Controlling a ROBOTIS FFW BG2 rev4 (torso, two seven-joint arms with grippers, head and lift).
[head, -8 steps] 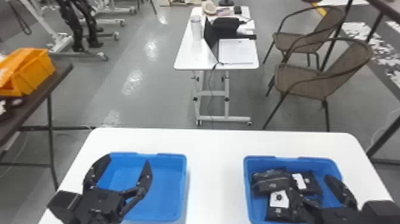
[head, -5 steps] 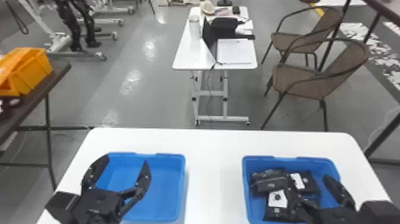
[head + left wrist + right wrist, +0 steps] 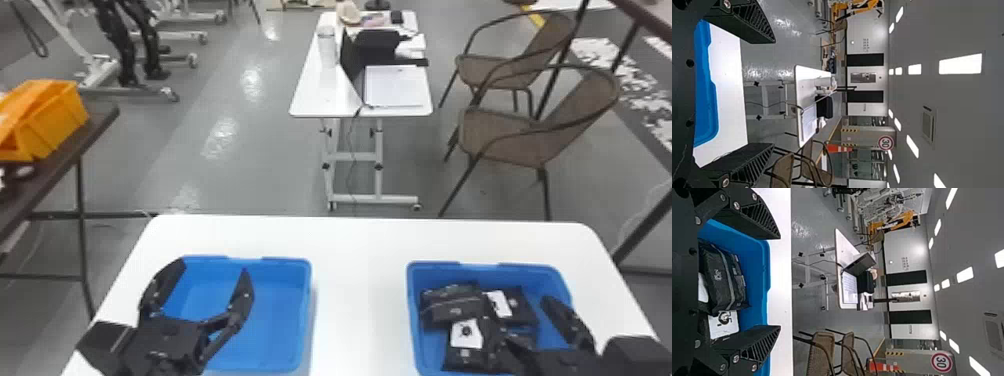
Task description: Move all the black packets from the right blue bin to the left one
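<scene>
Over the left blue bin [image 3: 280, 320], which holds nothing visible, my left gripper [image 3: 207, 282] is spread open. The left wrist view has the same gripper [image 3: 773, 94] with its fingers far apart and the bin's rim [image 3: 709, 90] beyond. In the right blue bin [image 3: 435, 264] lie several black packets [image 3: 452, 306], some with white labels, bunched toward its left and middle. My right gripper [image 3: 522, 315] is above them, open, partly covering some. In the right wrist view the right gripper [image 3: 779, 282] has wide-apart fingers, a black packet [image 3: 723, 278] lying behind their span.
Both bins stand on a white table [image 3: 360, 300], with a bare strip between them. Left of it is a dark table [image 3: 95, 120] with an orange crate [image 3: 55, 120]. Farther off are a small white table [image 3: 320, 95] and brown chairs [image 3: 530, 135].
Compared with the earlier head views, the whole scene sits very slightly farther left. Both grippers hold about the same places over the bins, still open.
</scene>
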